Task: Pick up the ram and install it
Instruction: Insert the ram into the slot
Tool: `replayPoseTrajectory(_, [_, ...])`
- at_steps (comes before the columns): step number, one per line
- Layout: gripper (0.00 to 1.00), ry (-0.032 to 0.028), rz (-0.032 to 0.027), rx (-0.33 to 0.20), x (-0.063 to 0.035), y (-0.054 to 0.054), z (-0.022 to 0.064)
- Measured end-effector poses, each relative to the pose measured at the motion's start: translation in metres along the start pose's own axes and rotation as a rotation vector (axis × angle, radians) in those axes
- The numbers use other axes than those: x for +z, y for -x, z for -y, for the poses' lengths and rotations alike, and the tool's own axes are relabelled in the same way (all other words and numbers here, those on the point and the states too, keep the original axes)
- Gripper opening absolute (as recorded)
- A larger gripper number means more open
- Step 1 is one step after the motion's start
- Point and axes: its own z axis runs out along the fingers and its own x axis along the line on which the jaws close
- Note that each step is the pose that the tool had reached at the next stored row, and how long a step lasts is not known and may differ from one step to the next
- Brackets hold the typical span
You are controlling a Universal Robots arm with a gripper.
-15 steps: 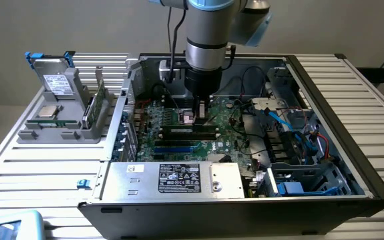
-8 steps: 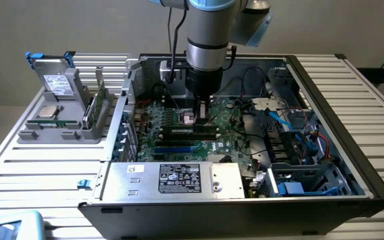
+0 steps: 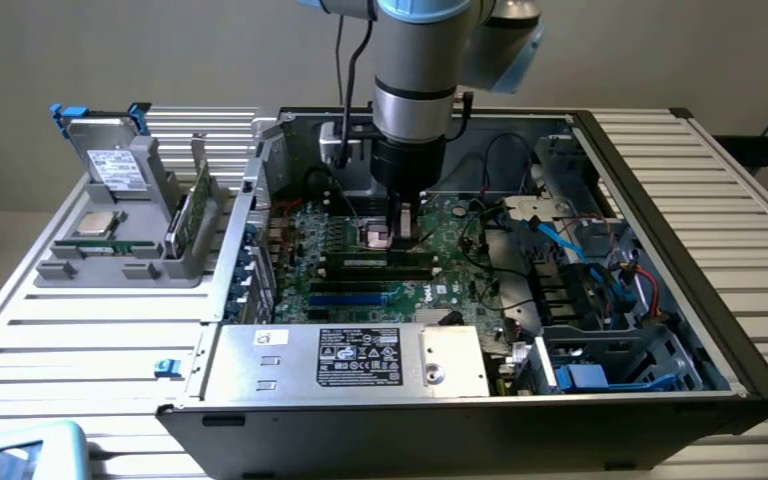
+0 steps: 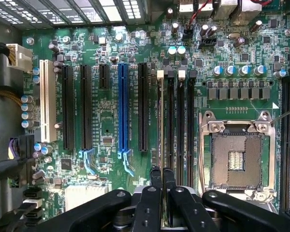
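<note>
1. My hand [image 4: 162, 172] is pinched almost shut on the ram [image 4: 160, 121]. I'm seeing the ram edge-on, just a thin line running out from the fingertips.
2. The ram lines up along the end one of the black memory slots [image 4: 170, 121]. Can't tell if it's seated.
3. The open CPU socket [image 4: 236, 157] is just past those slots, and the blue slot [image 4: 122, 106] is off the other way.
4. Further out, the open case [image 3: 491, 430] sits on the slatted desk [image 3: 77, 330], with a grey rack [image 3: 117, 262] beside it on the exterior view's left.
</note>
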Motion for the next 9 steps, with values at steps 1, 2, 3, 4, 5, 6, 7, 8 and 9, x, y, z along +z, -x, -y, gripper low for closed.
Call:
replayPoseTrajectory(1, [0.13,-0.0003,0.0,0.0,0.0001,-0.0001,0.0])
replayPoseTrajectory(2, [0.13,-0.0005,0.0,0.0,0.0003,-0.0003,0.0])
replayPoseTrajectory(3, [0.13,-0.0008,0.0,0.0,0.0006,-0.0004,0.0])
replayPoseTrajectory(4, [0.13,-0.0013,-0.0001,0.0,0.001,-0.0004,0.0001])
replayPoseTrajectory(5, [0.13,-0.0019,-0.0001,0.0,0.0014,-0.0004,0.0001])
replayPoseTrajectory(6, [0.13,-0.0025,-0.0003,0.0,0.0017,-0.0004,0.0001])
replayPoseTrajectory(7, [0.13,-0.0027,-0.0003,0.0,0.0018,-0.0004,0.0001])
replayPoseTrajectory(8, [0.13,-0.0029,-0.0003,0.0,0.0018,-0.0004,0.0001])
replayPoseTrajectory(9, [0.13,-0.003,-0.0002,0.0,0.0018,-0.0004,0.0001])
